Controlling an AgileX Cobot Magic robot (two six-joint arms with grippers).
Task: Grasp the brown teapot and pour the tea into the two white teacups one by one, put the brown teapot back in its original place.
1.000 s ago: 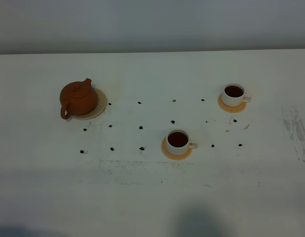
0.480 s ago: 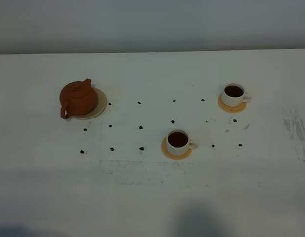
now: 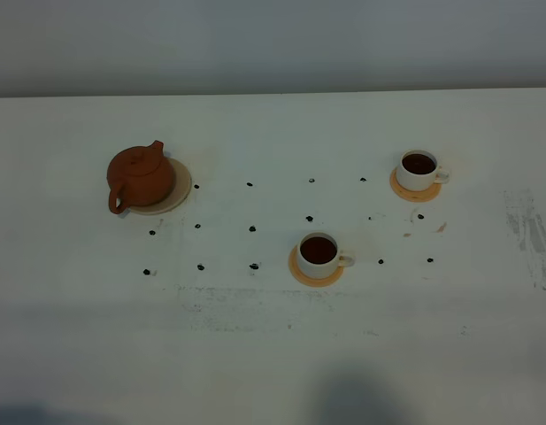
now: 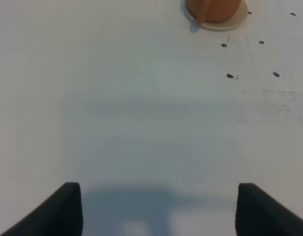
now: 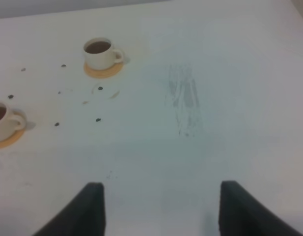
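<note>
The brown teapot [image 3: 141, 176] stands on its cream plate [image 3: 175, 197] at the left of the table, spout pointing to the back; its lower part also shows in the left wrist view [image 4: 215, 9]. Two white teacups hold reddish-brown tea: one in the middle [image 3: 320, 255] and one at the back right [image 3: 419, 170], each on an orange-tan coaster. Both cups appear in the right wrist view [image 5: 99, 52] [image 5: 3, 122]. My left gripper [image 4: 158, 209] hangs open over bare table, well short of the teapot. My right gripper [image 5: 161, 209] is open too, with nothing between its fingers.
Small black marks [image 3: 252, 228] dot the white table [image 3: 273, 354] in rows between the teapot and the cups. A grey smudge [image 3: 529, 232] lies near the right edge. Neither arm shows in the high view.
</note>
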